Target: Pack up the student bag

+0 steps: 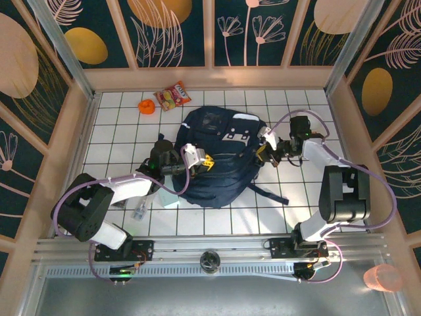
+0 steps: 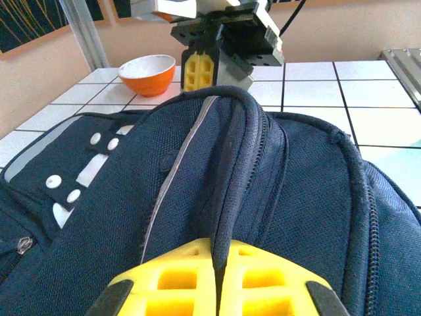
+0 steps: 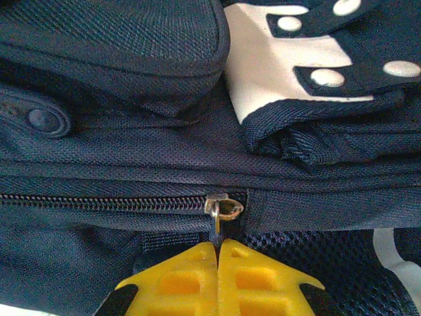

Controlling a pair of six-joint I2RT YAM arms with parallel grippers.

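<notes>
The left gripper (image 2: 220, 255) is pinching shut on a raised ridge of the bag (image 2: 197, 178). Its two yellow fingers (image 2: 171, 283) are pressing together with the dark fabric caught between them. The right gripper (image 3: 218, 249) is clamping on the zip pull (image 3: 222, 209), and the metal tab is hanging down between its two yellow tips. To the left of the slider the zip teeth are lying closed, and a patch of mesh is showing just below it.

From above, one clear bottle (image 1: 140, 210) is lying on the tiled table (image 1: 118, 138) towards the front, just beside the left arm. Beyond it the one bag is lying flat in the middle of the table, between the two arms. The left gripper is meeting it on its left side and the right gripper on its right. A strap is trailing off towards the near right. What the bag is holding cannot be told, since only navy fabric, grey patches and white dots are showing.

Past the bag's right side, by the right arm, one orange bowl (image 1: 146, 106) is standing upright, its inside showing white. One red snack packet (image 1: 172, 97) is lying past the bag's far left corner, close to the back wall.
</notes>
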